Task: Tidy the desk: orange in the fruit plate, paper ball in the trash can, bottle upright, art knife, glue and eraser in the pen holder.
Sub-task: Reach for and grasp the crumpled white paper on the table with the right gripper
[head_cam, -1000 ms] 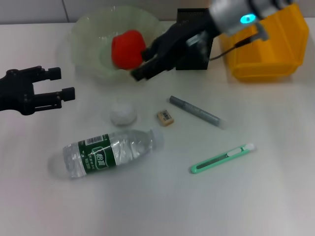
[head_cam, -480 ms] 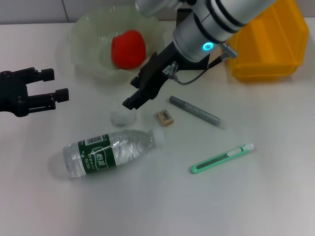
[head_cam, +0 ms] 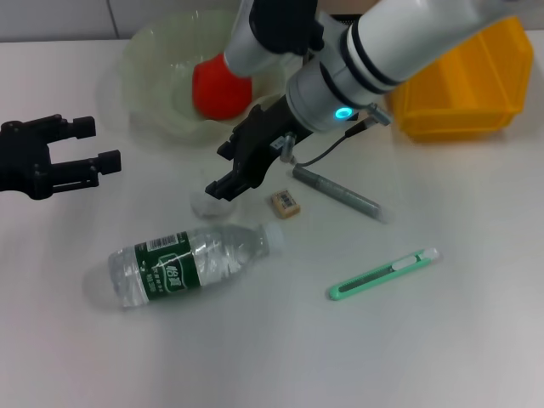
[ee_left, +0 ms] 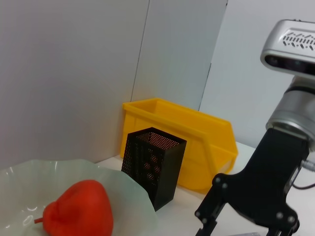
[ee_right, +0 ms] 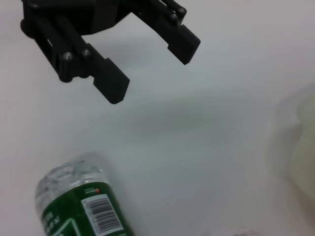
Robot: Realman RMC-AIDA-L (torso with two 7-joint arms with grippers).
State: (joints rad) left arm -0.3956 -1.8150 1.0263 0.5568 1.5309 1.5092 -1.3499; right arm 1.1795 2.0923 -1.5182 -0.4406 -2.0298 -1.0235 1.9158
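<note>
Head cam: right tool [head_cam: 228,178] is low over the paper ball [head_cam: 206,204], fingers apart, nothing held; ball is mostly hidden under the fingertips, can't tell if touching. Left tool [head_cam: 100,144] sits at the table's [head_cam: 442,340] left edge, fingers spread wide, empty, well apart from everything.

Only the head cam shows the small items: 1 eraser [head_cam: 286,202] just beside the right tool, 1 grey glue stick [head_cam: 340,194] lying next to it, 1 green art knife [head_cam: 384,274] further toward the near edge. 1 bottle [head_cam: 191,262] on its side, cap end near the ball.

L wrist cam gives what the head cam hides behind the arm: black mesh pen holder [ee_left: 152,166] upright, between the fruit plate [ee_left: 133,196] and the yellow bin [ee_left: 189,130]; the right arm's tool [ee_left: 209,223] is seen farther off. 1 orange [ee_left: 78,215] (looks red) already lies in the plate; head cam agrees [head_cam: 219,89].

R wrist cam: looks across bare table at the left tool [ee_right: 147,66], wide open, plus the bottle's base end w/ green label [ee_right: 81,204]. Own fingers not in that view.

Count: 1 plate, 1 bin, 1 pen holder, 2 tools.
</note>
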